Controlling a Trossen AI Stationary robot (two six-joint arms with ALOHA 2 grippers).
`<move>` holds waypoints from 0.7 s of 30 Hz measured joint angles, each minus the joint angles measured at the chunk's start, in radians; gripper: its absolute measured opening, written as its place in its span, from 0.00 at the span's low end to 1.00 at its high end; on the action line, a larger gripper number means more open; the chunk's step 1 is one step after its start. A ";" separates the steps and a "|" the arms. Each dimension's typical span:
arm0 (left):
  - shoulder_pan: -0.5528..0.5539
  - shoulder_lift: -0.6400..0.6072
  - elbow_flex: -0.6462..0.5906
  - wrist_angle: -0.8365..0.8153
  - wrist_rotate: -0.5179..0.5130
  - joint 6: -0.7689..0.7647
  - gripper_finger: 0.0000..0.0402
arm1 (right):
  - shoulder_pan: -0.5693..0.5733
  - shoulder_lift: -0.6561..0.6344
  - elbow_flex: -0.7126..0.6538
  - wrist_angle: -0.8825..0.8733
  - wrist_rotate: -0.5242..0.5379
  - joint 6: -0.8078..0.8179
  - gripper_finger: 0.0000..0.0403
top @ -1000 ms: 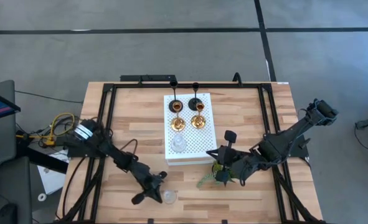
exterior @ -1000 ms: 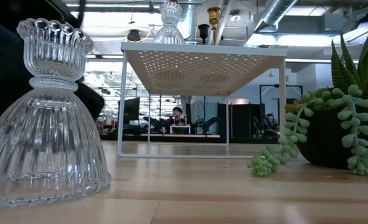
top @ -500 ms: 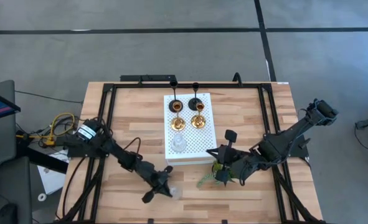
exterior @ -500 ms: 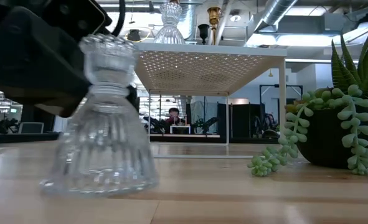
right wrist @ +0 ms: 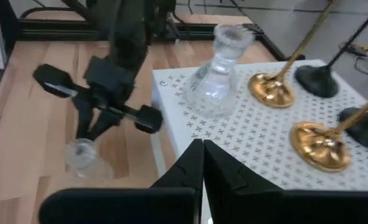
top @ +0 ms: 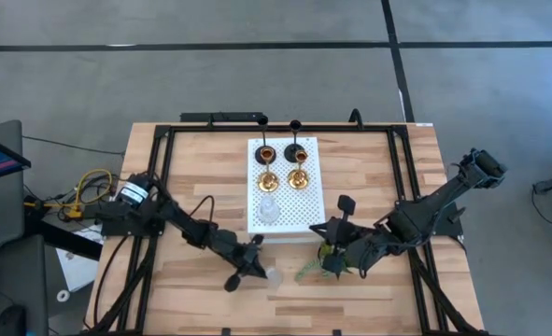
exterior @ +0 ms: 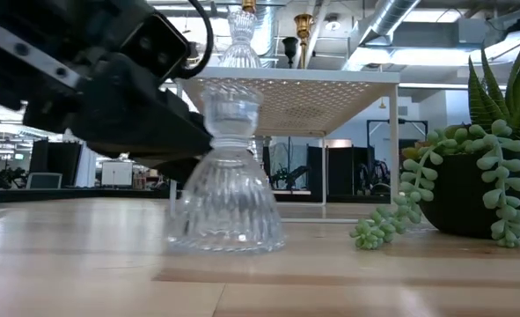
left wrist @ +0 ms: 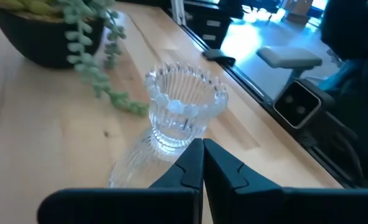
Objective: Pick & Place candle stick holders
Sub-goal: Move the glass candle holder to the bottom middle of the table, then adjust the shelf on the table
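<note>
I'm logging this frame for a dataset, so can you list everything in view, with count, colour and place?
Table: one, light wood, under everything.
Board: one, white, perforated, raised on legs at the table's middle.
Black holders: two, at the board's far edge.
Gold holders: two, on the board just nearer than the black ones.
Glass holder on the board: one, clear, near its front edge.
Glass holder on the table: one, clear, upright in front of the board, beside the left gripper.
Plant: one, green, dark pot, right of that holder.
Left gripper: dark, shut, touching or nearly touching the table's glass holder.
Right gripper: dark, shut, waiting by the plant.
</note>
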 joint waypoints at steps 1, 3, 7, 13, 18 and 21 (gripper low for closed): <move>0.006 0.000 0.000 0.004 0.000 0.000 0.01 | -0.001 0.008 0.000 0.006 -0.007 0.001 0.00; 0.016 0.000 0.003 0.006 0.000 0.001 0.01 | -0.002 0.014 -0.002 -0.003 -0.019 0.001 0.00; 0.018 0.000 0.007 0.011 0.008 -0.006 0.01 | -0.003 0.052 -0.003 0.019 -0.042 0.003 0.00; -0.063 -0.003 0.003 0.009 0.019 -0.034 0.01 | -0.001 0.076 -0.001 0.028 -0.082 0.004 0.00; -0.132 -0.063 -0.019 -0.033 -0.019 -0.034 0.01 | 0.004 0.070 -0.001 0.040 -0.094 0.004 0.00; -0.162 -0.146 -0.058 -0.178 -0.184 -0.034 0.01 | 0.010 0.069 0.000 0.043 -0.093 0.003 0.00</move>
